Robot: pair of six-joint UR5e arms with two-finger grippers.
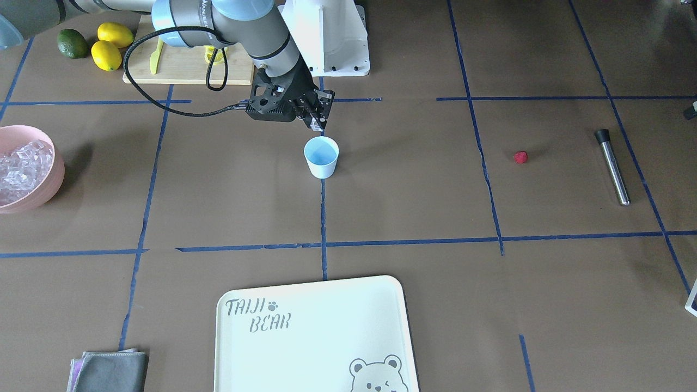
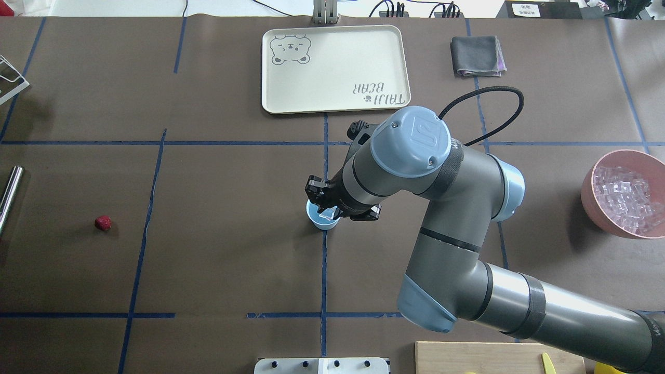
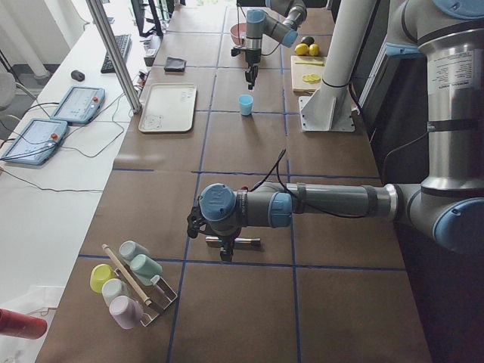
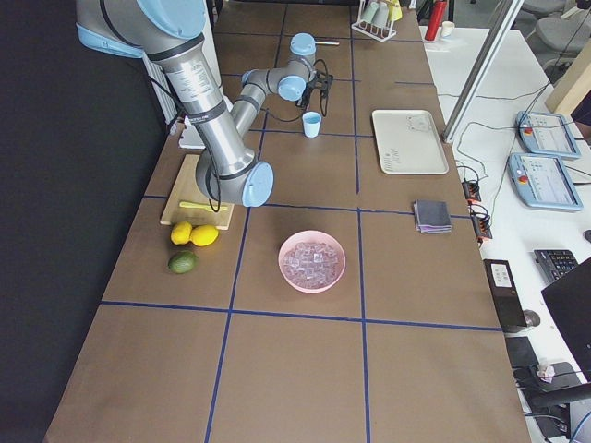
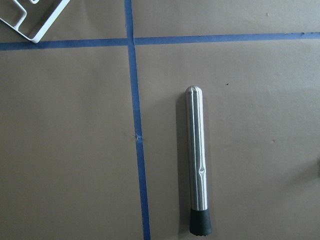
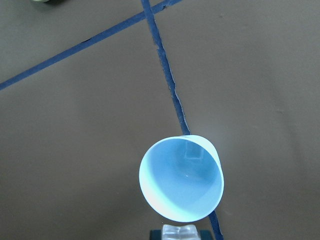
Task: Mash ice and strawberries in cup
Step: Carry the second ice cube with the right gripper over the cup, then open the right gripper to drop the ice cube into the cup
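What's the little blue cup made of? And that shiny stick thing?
The cup looks like plastic: smooth, thin-walled, evenly light blue with a soft sheen. The stick looks like brushed steel, silvery with long reflections; its black end cap seems rubber, matte and ridged.

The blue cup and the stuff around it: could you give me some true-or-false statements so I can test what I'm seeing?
The cup is empty. False: it holds an ice cube.
The strawberry is in the cup. False: it lies on the table, well apart.
The right gripper holds an ice cube. True.
The muddler stands upright. False: it lies flat.
The bowl is empty. False: it holds ice.
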